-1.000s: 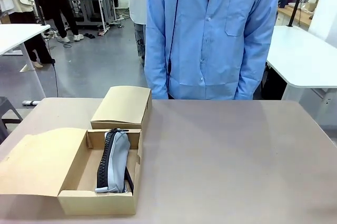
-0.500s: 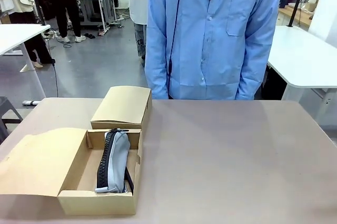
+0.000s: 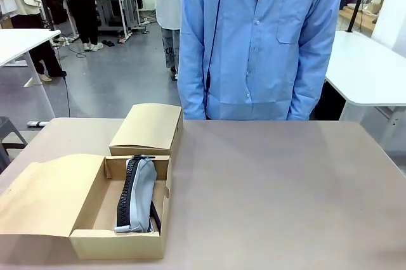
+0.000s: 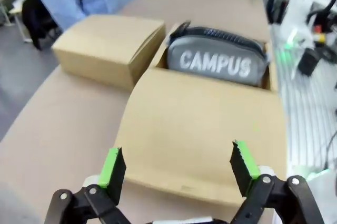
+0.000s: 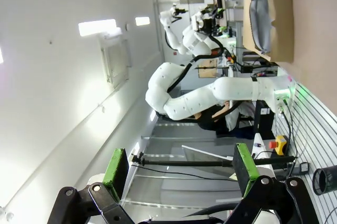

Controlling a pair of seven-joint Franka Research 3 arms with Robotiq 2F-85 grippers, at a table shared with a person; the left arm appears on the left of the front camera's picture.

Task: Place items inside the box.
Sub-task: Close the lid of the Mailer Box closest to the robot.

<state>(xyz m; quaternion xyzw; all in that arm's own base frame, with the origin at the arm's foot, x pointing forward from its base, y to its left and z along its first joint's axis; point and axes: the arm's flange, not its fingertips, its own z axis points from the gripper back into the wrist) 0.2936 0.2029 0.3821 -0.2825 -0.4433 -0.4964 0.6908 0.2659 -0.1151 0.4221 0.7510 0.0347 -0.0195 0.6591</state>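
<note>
An open cardboard box (image 3: 89, 241) sits at the table's near left, its lid (image 3: 44, 197) folded out to the left. Inside lies a grey zip pouch (image 3: 137, 194) with a black zipper; the left wrist view shows "CAMPUS" on the pouch (image 4: 218, 62). My left gripper (image 4: 179, 165) hangs open above the box lid (image 4: 200, 129), nothing between its green pads. My right gripper (image 5: 180, 174) is open too, pointing away from the table toward a white wall, with the box (image 5: 274, 19) far off at the top right.
A second, closed cardboard box (image 3: 148, 129) stands just behind the open one. A person in a light blue shirt (image 3: 257, 42) stands at the far side of the brown table (image 3: 285, 187). White tables flank the scene left and right.
The person at the far edge has shifted slightly to the right. The boxes and pouch have not moved.
</note>
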